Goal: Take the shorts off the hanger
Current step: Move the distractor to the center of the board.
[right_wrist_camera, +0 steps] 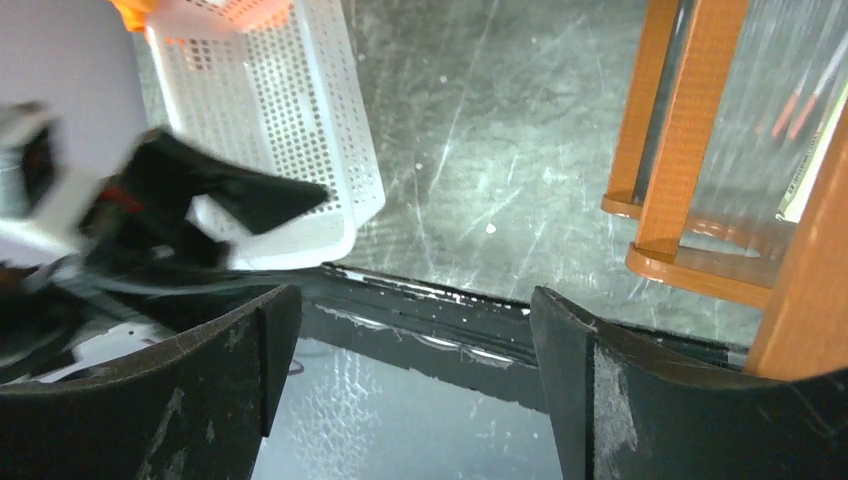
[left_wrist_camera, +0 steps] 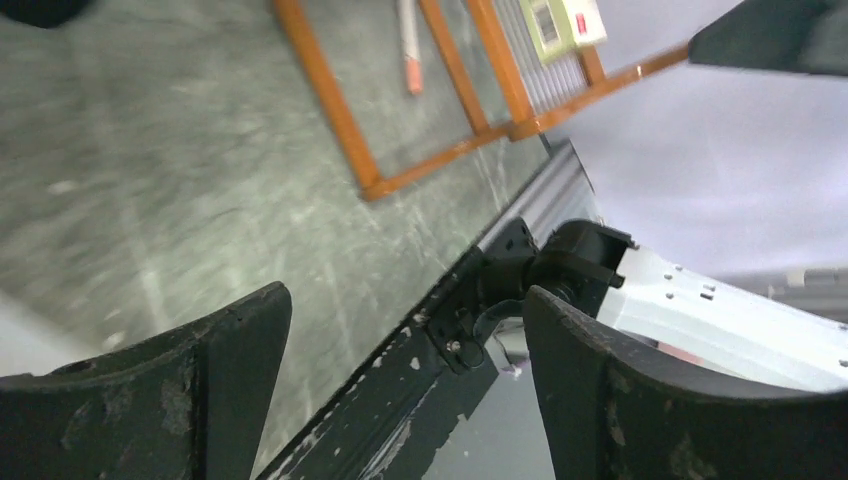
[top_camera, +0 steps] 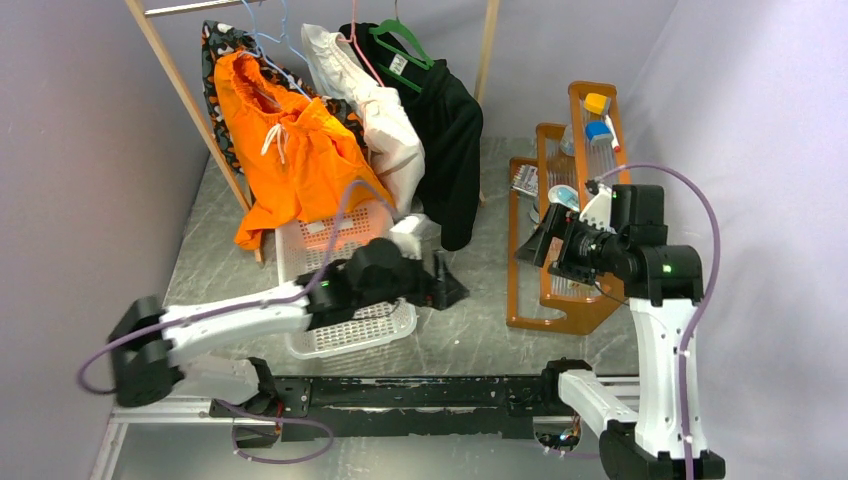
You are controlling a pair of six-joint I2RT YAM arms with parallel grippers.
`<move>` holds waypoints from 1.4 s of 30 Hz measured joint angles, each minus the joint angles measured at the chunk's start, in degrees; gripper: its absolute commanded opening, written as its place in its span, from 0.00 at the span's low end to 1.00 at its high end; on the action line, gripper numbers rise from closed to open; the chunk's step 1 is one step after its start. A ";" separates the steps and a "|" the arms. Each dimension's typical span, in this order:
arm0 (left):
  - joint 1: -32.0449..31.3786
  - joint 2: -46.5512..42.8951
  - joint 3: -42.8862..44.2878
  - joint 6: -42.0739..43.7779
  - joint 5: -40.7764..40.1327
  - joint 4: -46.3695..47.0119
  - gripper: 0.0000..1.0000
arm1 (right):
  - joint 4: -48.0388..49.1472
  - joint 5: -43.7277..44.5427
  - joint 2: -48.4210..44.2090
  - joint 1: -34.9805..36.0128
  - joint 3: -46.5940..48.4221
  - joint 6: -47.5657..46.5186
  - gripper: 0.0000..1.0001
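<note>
The shorts (top_camera: 290, 150) hung at the far left of the scene, gathered waist and white drawstring up by the blue hanger (top_camera: 262, 40) on the wooden clothes rail (top_camera: 190, 100). Their legs trailed down toward the near side, with the lowest folds lying over the far end of the white basket (top_camera: 385, 325). Whether the waist was hooked on the hanger could not be told from above. Their long axis ran roughly top to bottom, leaning a little to the right at the hem.

Just to their right hung a white garment (top_camera: 370, 100) and a black garment (top_camera: 450, 120).

The left gripper (top_camera: 450, 288) sat near and to the right of the shorts, beside the basket's right edge, and pointed right, away from the fabric. Its fingers stood apart with nothing between them; its wrist view showed table and the orange shelf rack (top_camera: 560, 290). The right gripper (top_camera: 530, 245) was well apart at the right, close to that rack, also spread and empty.

The left arm looked clearly nearer, so reaching the waist would probably mean turning it back toward the far left.
</note>
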 measured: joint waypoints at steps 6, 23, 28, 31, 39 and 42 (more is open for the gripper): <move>-0.13 -20.55 -5.46 -2.73 -16.48 -11.37 0.93 | 0.83 1.29 4.26 1.53 -1.70 -0.96 0.85; -0.13 -31.74 -1.27 -6.47 -34.95 -34.58 0.93 | 13.03 45.75 25.00 49.66 -12.66 23.58 0.88; -0.13 -38.86 -1.38 -9.16 -37.59 -39.54 0.94 | 22.71 44.81 25.57 49.72 -28.26 24.57 0.87; -0.13 -41.03 -1.38 -9.86 -38.93 -41.68 0.95 | 26.71 44.22 30.62 49.81 -29.81 24.65 0.88; -0.13 -38.18 -1.36 -9.64 -39.34 -44.13 0.95 | 34.60 42.88 36.04 46.42 -32.72 25.38 0.92; -0.13 -36.94 -1.36 -9.62 -39.08 -44.13 0.95 | 36.46 42.03 35.74 41.62 -33.35 26.71 0.92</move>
